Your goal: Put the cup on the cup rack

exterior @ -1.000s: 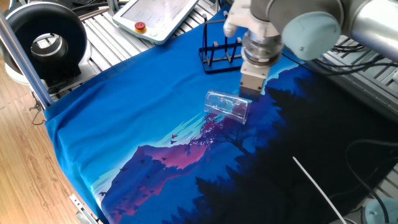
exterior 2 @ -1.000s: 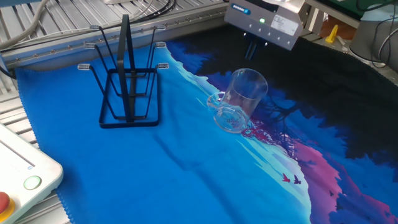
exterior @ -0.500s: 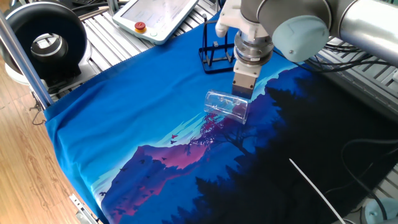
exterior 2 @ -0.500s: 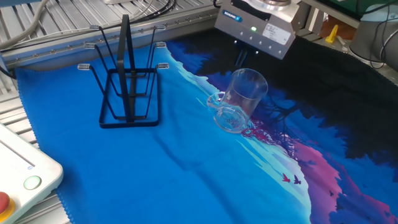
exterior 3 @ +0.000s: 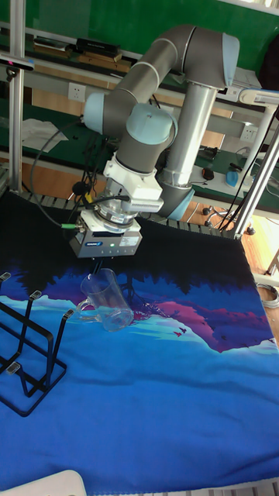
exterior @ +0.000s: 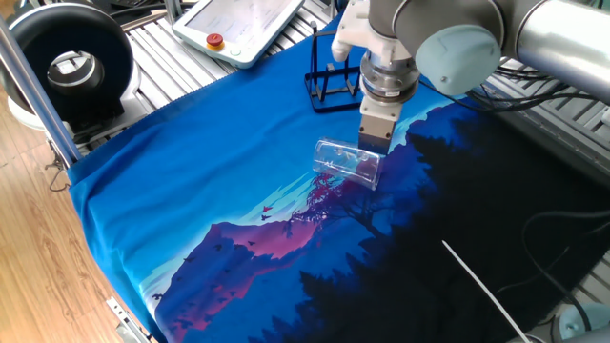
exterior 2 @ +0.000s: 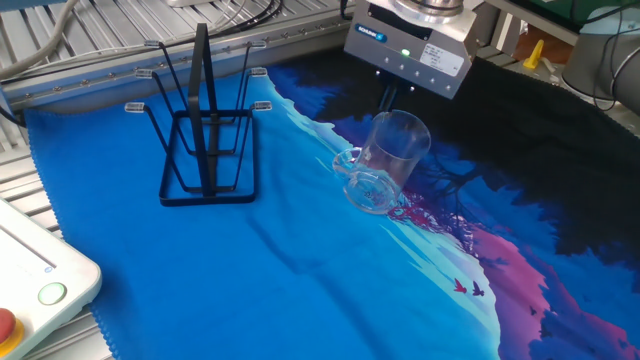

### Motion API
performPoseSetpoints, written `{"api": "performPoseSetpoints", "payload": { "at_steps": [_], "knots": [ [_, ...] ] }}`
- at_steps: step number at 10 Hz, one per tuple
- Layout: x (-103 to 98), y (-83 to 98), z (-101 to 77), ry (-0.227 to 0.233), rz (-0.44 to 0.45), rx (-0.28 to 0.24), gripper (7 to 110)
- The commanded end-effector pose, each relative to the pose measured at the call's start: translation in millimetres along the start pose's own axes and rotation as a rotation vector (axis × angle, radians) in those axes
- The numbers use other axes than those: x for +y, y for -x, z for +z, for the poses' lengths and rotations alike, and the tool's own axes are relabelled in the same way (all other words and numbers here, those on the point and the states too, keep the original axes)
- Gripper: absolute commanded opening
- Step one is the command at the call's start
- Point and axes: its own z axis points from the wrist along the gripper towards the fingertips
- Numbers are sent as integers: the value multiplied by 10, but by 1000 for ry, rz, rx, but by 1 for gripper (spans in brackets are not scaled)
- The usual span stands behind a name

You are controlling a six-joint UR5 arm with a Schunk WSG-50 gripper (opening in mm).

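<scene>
The cup (exterior: 348, 160) (exterior 2: 385, 160) (exterior 3: 105, 301) is a clear glass mug lying on its side on the printed cloth, with its handle toward the cup rack. My gripper (exterior: 370, 145) (exterior 2: 397, 100) (exterior 3: 112, 277) hangs just above and behind the mug's open rim. Its thin dark fingers are apart and hold nothing. The cup rack (exterior: 334, 84) (exterior 2: 205, 150) (exterior 3: 27, 349) is a black wire frame with upright pegs, standing on the blue part of the cloth a short way from the mug.
A white pendant (exterior: 243, 24) (exterior 2: 30, 290) with a red button lies past the cloth's edge near the rack. A black round device (exterior: 71, 62) stands at the table's corner. A white cable (exterior: 486, 286) crosses the dark end of the cloth.
My gripper has shifted a little toward the rack side and dropped slightly closer to the mug's rim. The mug and the rack have not moved.
</scene>
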Motion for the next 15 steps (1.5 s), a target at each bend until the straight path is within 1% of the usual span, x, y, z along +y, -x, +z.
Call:
{"api": "performPoseSetpoints", "payload": {
  "at_steps": [1,5,8,11,13,14,15],
  "knots": [
    [33,-29,29,22,-3,6,7],
    [30,-57,36,24,-9,14,7],
    [73,-112,16,40,-19,29,7],
    [184,-177,-81,72,-19,41,7],
    [233,-158,-94,90,-11,30,7],
    [279,-117,-83,108,-5,21,7],
    [358,-98,-86,138,2,18,7]
  ]
}}
